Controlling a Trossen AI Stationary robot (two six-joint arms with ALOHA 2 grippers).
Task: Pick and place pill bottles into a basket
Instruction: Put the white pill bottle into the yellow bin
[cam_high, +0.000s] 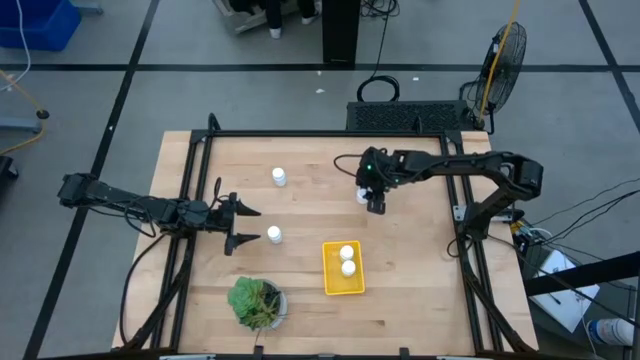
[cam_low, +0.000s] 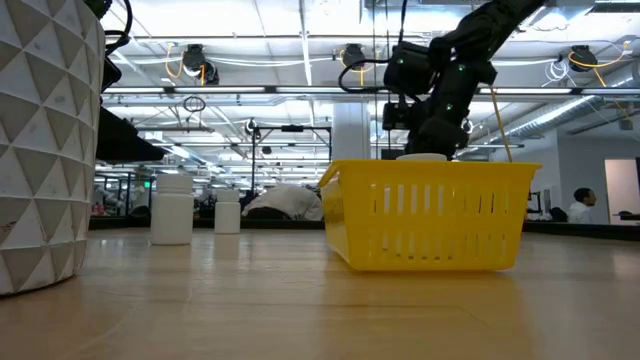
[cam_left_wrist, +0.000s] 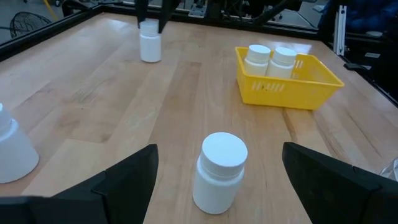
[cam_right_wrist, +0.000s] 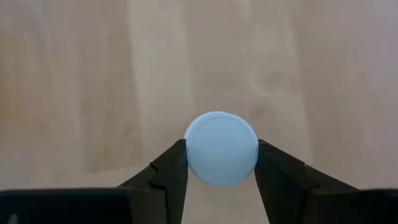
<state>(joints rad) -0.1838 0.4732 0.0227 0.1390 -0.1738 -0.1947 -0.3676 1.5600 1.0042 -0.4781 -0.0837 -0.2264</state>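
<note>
Standing by the table, I saw the right gripper (cam_right_wrist: 222, 163) reaching in over the wood with its two fingers pressed against the sides of a pill bottle (cam_right_wrist: 222, 148), the white cap filling the space between them; in the view from above that same bottle (cam_high: 363, 194) showed just beside the dark wrist, up the table from the basket (cam_high: 330, 283). The arm pointed down at a slant, which I judged sensible, since a pinch from overhead would let it lift clear and lower the bottle past the yellow walls. Whether the bottle was on the wood or already raised, I could not tell. Two bottles (cam_high: 347, 259) already stood in the basket, touching (they crowded one end, leaving room at the other). The left gripper (cam_high: 248, 226) lay low to the table with its fingers spread wide, aimed at another bottle (cam_high: 274, 235) standing just ahead of its tips, apparently lined up for the next pick. A fifth bottle (cam_high: 279, 177) stood alone farther up the table, well apart from both arms. A potted plant (cam_high: 256, 301) sat near the basket, out of either arm's likely path.
</note>
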